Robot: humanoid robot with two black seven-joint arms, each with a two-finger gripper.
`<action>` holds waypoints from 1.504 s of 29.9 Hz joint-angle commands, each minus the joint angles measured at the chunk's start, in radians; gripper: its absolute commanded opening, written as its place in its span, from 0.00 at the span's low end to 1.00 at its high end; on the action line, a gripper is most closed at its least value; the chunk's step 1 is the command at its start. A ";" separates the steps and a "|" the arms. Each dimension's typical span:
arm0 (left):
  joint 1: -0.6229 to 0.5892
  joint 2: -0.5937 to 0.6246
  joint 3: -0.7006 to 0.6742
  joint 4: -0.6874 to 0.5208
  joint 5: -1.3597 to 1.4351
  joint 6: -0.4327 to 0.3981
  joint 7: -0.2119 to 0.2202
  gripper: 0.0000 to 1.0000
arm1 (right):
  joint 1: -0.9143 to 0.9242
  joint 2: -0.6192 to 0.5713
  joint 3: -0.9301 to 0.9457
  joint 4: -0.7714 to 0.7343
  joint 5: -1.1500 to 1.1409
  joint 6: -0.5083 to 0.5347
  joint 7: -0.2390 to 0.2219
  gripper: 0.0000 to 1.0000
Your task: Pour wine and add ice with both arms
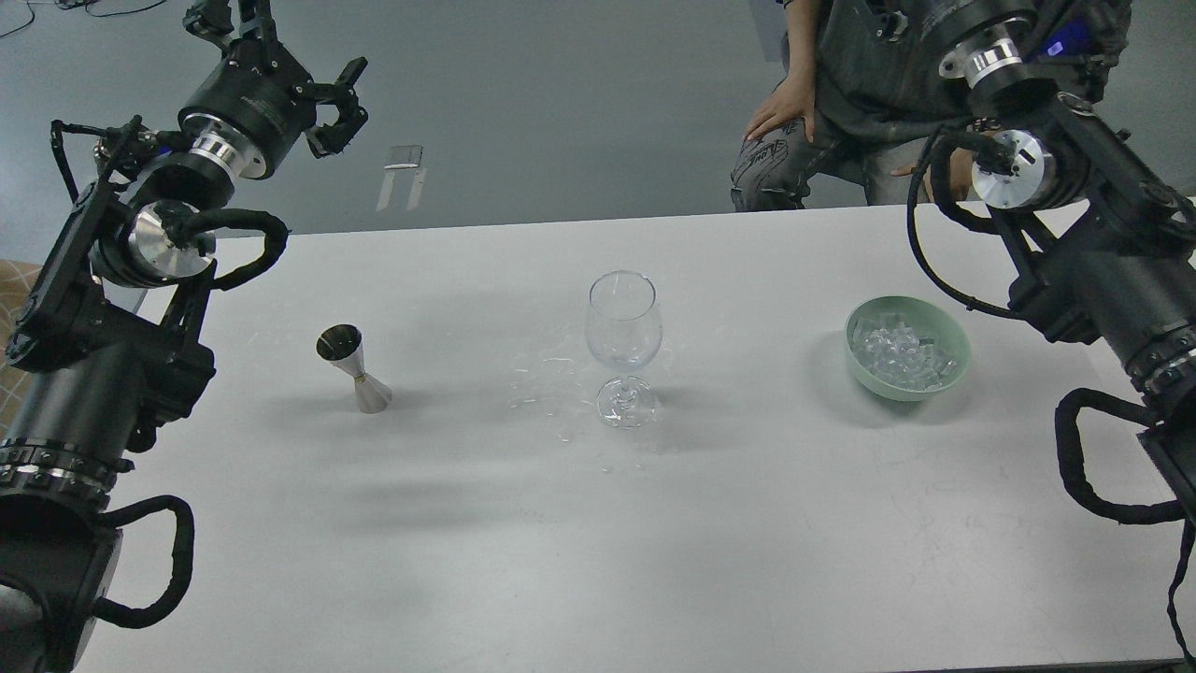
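Note:
A clear stemmed wine glass [624, 341] stands upright at the table's middle and looks empty. To its left a steel jigger [353, 367] stands upright; its inside is dark, and no wine shows. The ice [904, 357], a pile of glassy cubes, fills a mint-green bowl [955, 348] on the right. My left gripper [338, 103] hangs open and empty above the far-left table edge, well back from the jigger. Only a dark bit of my right gripper [888, 21] shows at the top edge, high behind the bowl, against dark clothing.
Small clear droplets [551, 393] speckle the white table [654, 561] left of the glass's foot. A seated person [804, 103] is just beyond the far table edge, a hand on one knee. A small metal piece [404, 173] lies on the floor behind.

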 commanded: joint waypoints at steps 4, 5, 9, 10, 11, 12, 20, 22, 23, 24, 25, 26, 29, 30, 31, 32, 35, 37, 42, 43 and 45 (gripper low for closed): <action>-0.009 0.000 0.001 -0.011 -0.001 -0.021 -0.001 0.98 | -0.010 0.002 0.001 0.004 0.002 0.000 0.002 1.00; -0.006 -0.005 0.001 -0.012 -0.001 -0.029 -0.001 0.98 | -0.020 0.003 0.004 0.004 0.002 0.000 0.002 1.00; 0.007 -0.020 0.018 -0.014 -0.001 -0.044 -0.001 0.98 | -0.054 0.005 0.010 0.025 0.002 -0.001 0.005 1.00; 0.005 -0.019 0.021 -0.014 -0.001 -0.049 -0.001 0.98 | -0.062 0.005 0.010 0.031 0.002 -0.003 0.005 1.00; 0.007 -0.015 0.024 -0.014 -0.001 -0.055 0.001 0.98 | -0.079 0.005 0.008 0.036 0.002 -0.006 0.005 1.00; 0.007 -0.015 0.024 -0.014 -0.001 -0.061 0.001 0.98 | -0.093 0.003 0.010 0.031 0.002 -0.013 0.002 1.00; 0.017 -0.014 0.009 -0.002 -0.078 -0.061 -0.032 0.98 | -0.093 0.023 0.010 0.036 0.002 -0.033 0.004 1.00; 0.019 -0.015 0.010 0.000 -0.138 -0.063 -0.048 0.98 | -0.094 0.028 0.011 0.036 0.002 -0.033 0.004 1.00; 0.019 -0.015 0.010 0.000 -0.155 -0.063 -0.055 0.98 | -0.094 0.028 0.013 0.034 0.002 -0.035 0.004 1.00; 0.019 -0.015 0.010 0.000 -0.169 -0.063 -0.061 0.98 | -0.094 0.028 0.013 0.030 0.003 -0.035 0.004 1.00; 0.019 -0.018 0.013 0.000 -0.185 -0.063 -0.073 0.98 | -0.096 0.028 0.016 0.025 0.003 -0.038 0.005 1.00; 0.019 -0.022 0.012 0.002 -0.190 -0.061 -0.081 0.98 | -0.096 0.028 0.018 0.021 0.006 -0.038 0.005 1.00; 0.028 -0.035 0.019 0.002 -0.190 -0.060 -0.084 0.98 | -0.087 0.034 0.016 0.008 0.026 -0.038 0.004 1.00; 0.031 -0.041 0.022 0.002 -0.190 -0.061 -0.081 0.98 | -0.087 0.037 0.015 0.008 0.031 -0.035 0.004 1.00; 0.036 -0.048 0.028 0.002 -0.190 -0.066 -0.073 0.98 | -0.084 0.043 0.015 0.008 0.032 -0.030 0.002 1.00; 0.040 -0.049 0.030 0.002 -0.184 -0.070 -0.070 0.98 | -0.083 0.043 0.013 0.007 0.031 -0.027 -0.001 1.00; 0.050 -0.051 0.038 0.000 -0.178 -0.073 -0.069 0.98 | -0.083 0.043 0.005 0.008 0.032 -0.023 -0.004 1.00; 0.053 -0.051 0.036 -0.003 -0.187 -0.075 -0.081 0.98 | -0.087 0.045 0.004 0.013 0.032 -0.023 -0.005 1.00; 0.053 -0.058 0.035 -0.009 -0.189 -0.034 -0.099 0.98 | -0.090 0.045 0.004 0.015 0.031 -0.035 -0.004 1.00; 0.054 -0.064 0.035 -0.012 -0.190 -0.029 -0.107 0.98 | -0.091 0.046 0.004 0.015 0.032 -0.038 -0.004 1.00; 0.054 -0.078 0.038 -0.012 -0.187 -0.015 -0.107 0.98 | -0.091 0.054 0.004 0.016 0.031 -0.043 -0.004 1.00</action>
